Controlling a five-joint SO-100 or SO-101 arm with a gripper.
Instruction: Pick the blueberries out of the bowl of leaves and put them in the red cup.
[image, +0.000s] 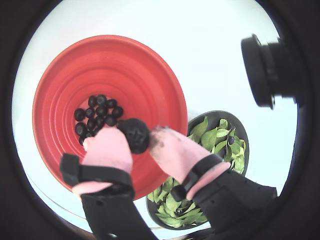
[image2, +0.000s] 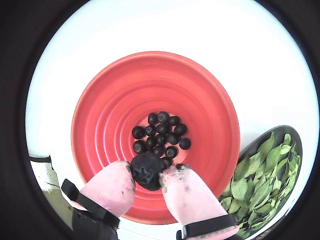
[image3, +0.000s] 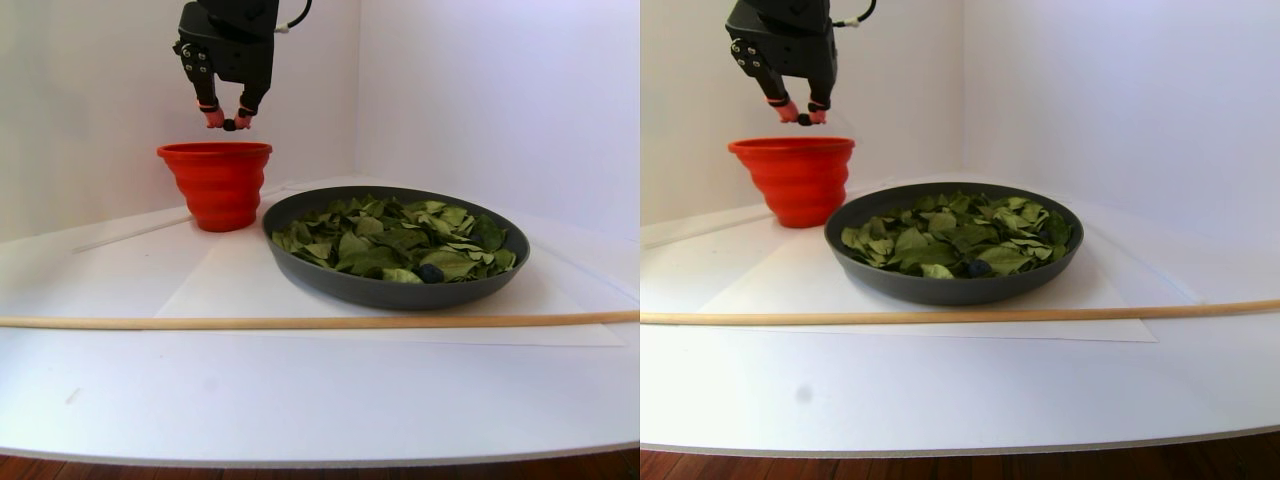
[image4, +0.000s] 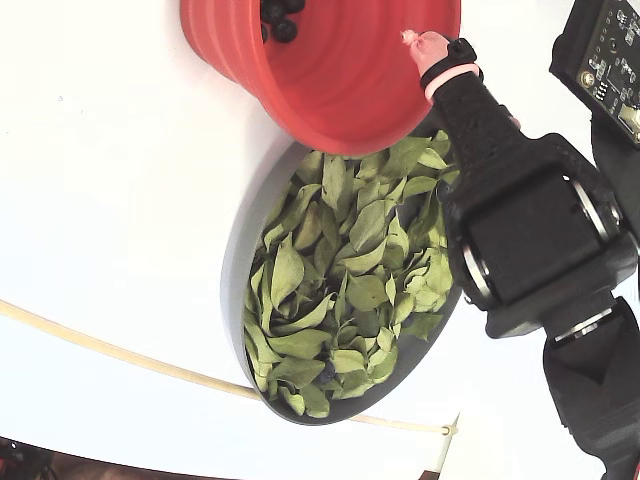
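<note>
- Wrist views are both showing one blueberry (image2: 147, 172) being pinched between the pink fingertips (image2: 112, 186) of the gripper (image: 141, 135), clenched on it above the red cup (image2: 115, 100)
- More blueberries (image2: 161, 134) are lying heaped on the cup's floor, and at least one (image3: 430, 272) is being left among the leaves (image4: 340, 290) in the bowl (image3: 390, 292)
- Judged from the stereo pair view, the berry is being held over the cup's opening, well inside the rim; the fingers can be parted right there, so that it is dropped into the cup
- Nothing is seen blocking the drop; a thin wooden rod (image3: 320, 321) is lying across the white table (image3: 300, 400), well apart from the cup
</note>
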